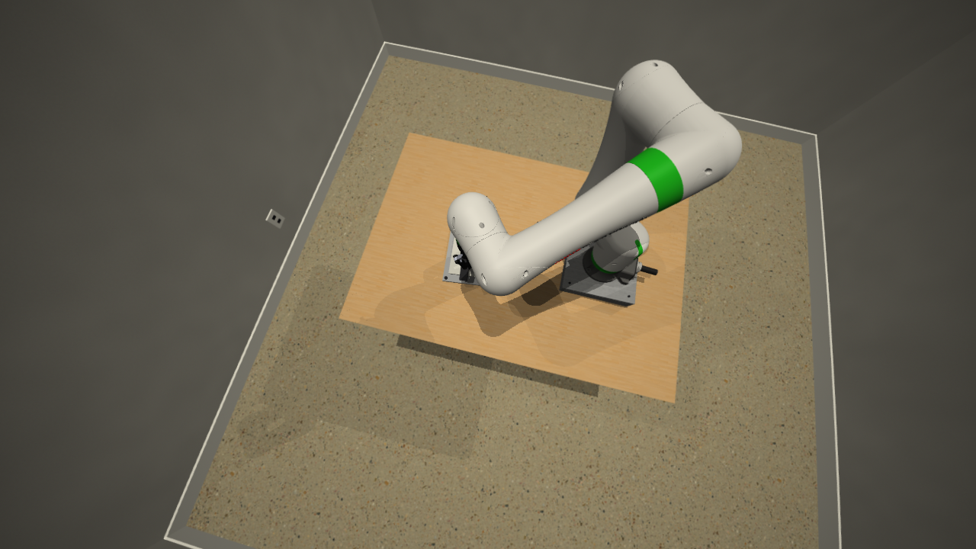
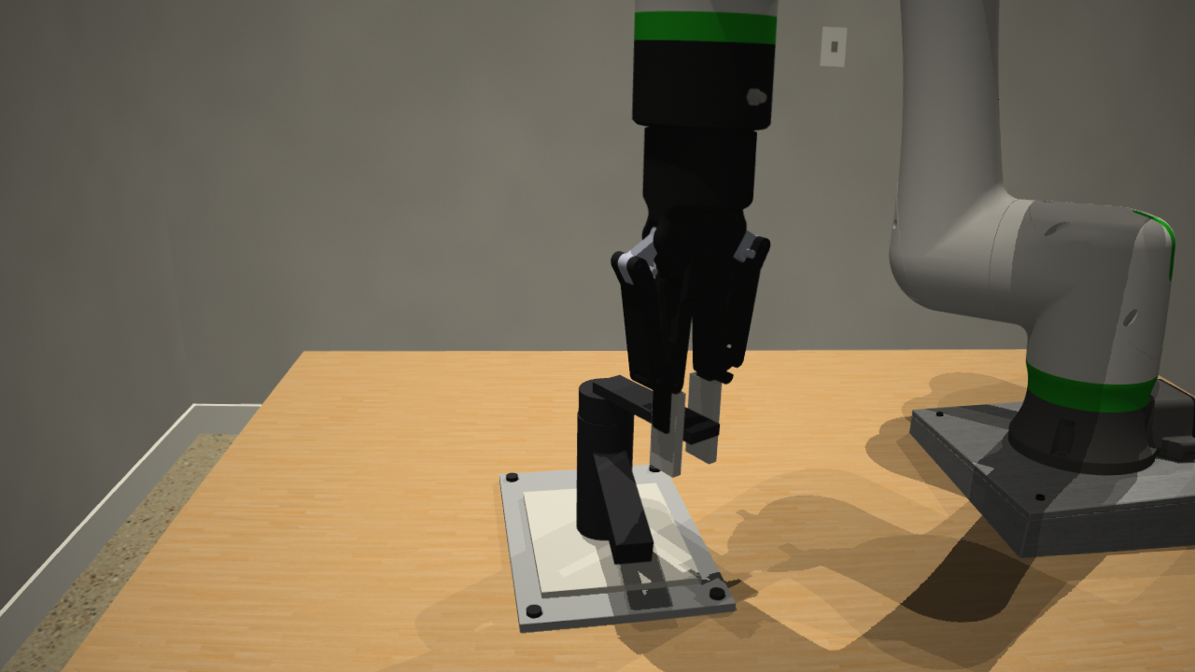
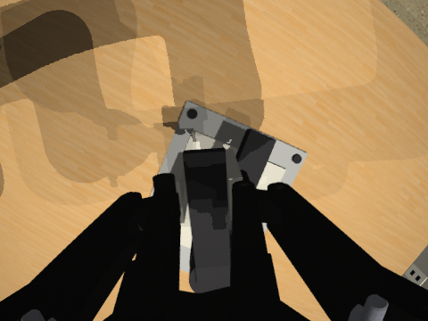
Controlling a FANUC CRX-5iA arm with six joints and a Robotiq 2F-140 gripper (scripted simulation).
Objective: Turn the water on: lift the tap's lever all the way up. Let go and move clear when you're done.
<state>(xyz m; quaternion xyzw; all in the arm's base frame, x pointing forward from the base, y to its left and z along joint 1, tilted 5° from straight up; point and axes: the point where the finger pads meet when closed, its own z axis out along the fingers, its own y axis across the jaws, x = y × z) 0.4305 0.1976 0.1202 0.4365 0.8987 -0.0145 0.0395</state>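
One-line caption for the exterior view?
Gripper shut on the tap's lever, which slopes slightly down from the tap.

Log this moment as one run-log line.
phase: grasp held | tool: shut on lever | lever: slopes down from tap top, not raised | next: lift

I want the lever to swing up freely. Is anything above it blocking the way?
Nothing visible blocks it. The gripper is shut on the lever, its fingers on either side of it, not over it. Above the lever there is only the gripper's own body, which would rise with it.
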